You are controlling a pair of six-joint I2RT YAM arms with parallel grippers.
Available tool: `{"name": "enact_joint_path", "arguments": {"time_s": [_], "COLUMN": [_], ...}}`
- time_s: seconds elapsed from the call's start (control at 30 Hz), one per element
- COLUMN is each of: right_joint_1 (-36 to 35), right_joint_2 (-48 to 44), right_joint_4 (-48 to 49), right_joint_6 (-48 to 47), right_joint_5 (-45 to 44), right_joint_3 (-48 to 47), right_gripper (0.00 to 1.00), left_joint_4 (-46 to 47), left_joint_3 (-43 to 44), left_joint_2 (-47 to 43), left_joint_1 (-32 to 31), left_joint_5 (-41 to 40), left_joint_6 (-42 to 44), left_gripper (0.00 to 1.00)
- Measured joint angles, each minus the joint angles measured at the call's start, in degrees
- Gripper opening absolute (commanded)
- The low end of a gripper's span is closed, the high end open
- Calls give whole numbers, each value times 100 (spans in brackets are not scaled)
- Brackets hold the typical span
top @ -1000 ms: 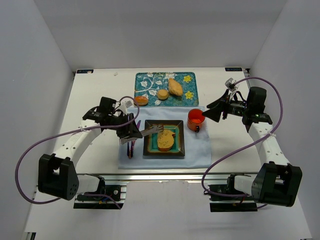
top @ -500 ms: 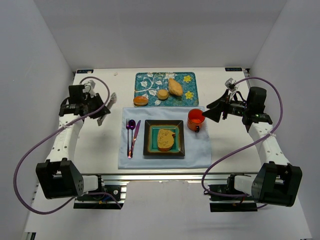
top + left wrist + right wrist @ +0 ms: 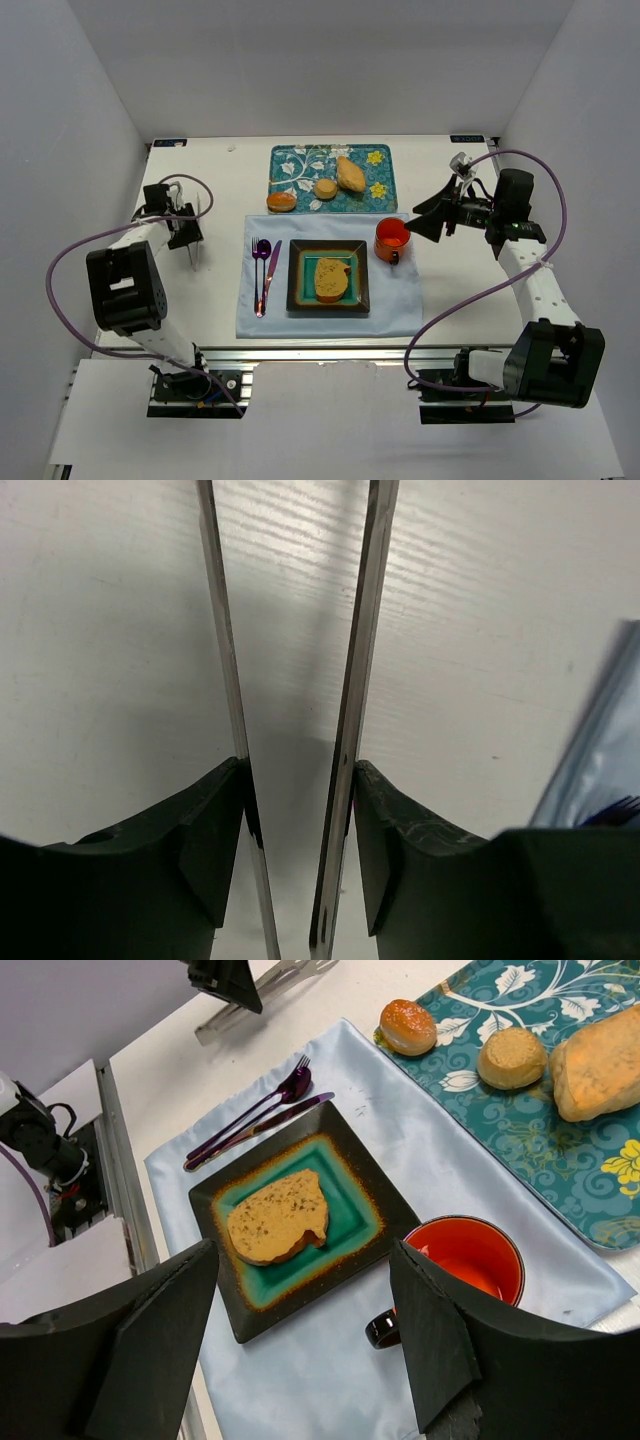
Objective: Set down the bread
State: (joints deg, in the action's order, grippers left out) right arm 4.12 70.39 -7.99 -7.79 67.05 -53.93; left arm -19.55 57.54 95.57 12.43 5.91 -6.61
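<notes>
White walls close around a white table [image 3: 220,170], and a pale blue cloth [image 3: 395,300] is spread near its front edge. On this cloth stands a dark square plate [image 3: 294,280], and the bread [image 3: 331,278] lies flat in the teal middle of it, not touching the rim. A purple fork [image 3: 256,270] and knife [image 3: 270,265] lie just beside the plate on its left, and an orange mug [image 3: 392,238] stands at its far right corner. Behind them a patterned tray [image 3: 300,160] holds three other bakery pieces.

The left gripper [image 3: 298,780] is well apart from the plate, low over bare table at the left. Its fingers clasp a pair of metal tongs [image 3: 365,630]; the two arms of the tongs are apart with nothing between them. The right gripper [image 3: 302,1260] hangs above the mug side, its fingers wide apart and empty.

I judge the slice is already placed, so what remains is to park cleanly. The left arm should keep the tongs tips away from the cloth edge and the cutlery, and the right arm should not come down toward the mug
</notes>
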Motion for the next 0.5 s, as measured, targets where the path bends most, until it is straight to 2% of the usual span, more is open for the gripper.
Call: {"name": "enact_joint_path", "arguments": {"time_s": [0.13,0.2,0.23,0.27,0.3,0.33,0.37,0.5], "right_joint_1": [0,0,0,0,0,0,0,-66], "right_joint_2": [-26,-28,-28,-28,-28,-31,-33,-83], "right_joint_4": [-120,-160,-184,-219,-249,-269,-284,-415], "right_joint_6": [-76,-129,-153,-175,-192,-214,-227,-103], "right_joint_5": [-2,-24,-52,-81,-109,-138,-190,-922], "right_joint_3": [0,0,0,0,0,0,0,-35], "right_gripper": [75,75,76,78,82,87,89,89], "left_joint_4": [70,94,96,105,114,101,72,-44], "left_joint_3": [-87,-90,-90,-90,-92,-92,-92,-116], "left_joint_2": [282,363,356,354,330,310,297,55], "left_joint_1": [7,26,48,76,107,142,199,424], "left_joint_5": [-59,-61,-61,-57,-57,-57,-55,31], "left_joint_6": [20,17,22,28,15,15,20,-197], "left_gripper": [58,63,74,81,82,95,97,98]}}
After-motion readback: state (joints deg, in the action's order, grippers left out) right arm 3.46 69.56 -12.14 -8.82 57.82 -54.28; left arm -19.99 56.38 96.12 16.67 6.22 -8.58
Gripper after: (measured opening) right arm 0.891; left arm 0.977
